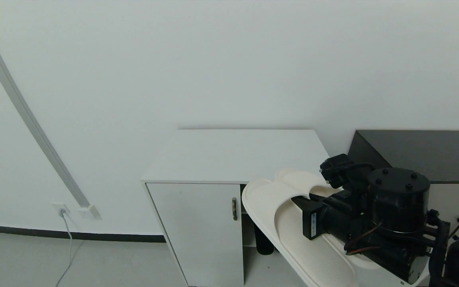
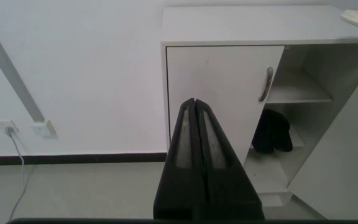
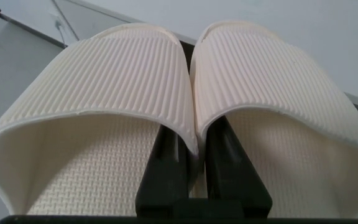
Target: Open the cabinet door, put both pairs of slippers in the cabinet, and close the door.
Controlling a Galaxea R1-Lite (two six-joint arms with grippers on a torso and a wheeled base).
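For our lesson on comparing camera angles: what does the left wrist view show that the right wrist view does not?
Only left wrist: the shut left gripper, the cabinet door with its handle, a shelf and a dark item beneath. Only right wrist: the right gripper clamped on the cream slippers. Both: white wall and grey floor.

Head and left wrist views share the cabinet (image 1: pixel 233 155), from above and from low; the right wrist view sits close on the slippers (image 3: pixel 129 81).
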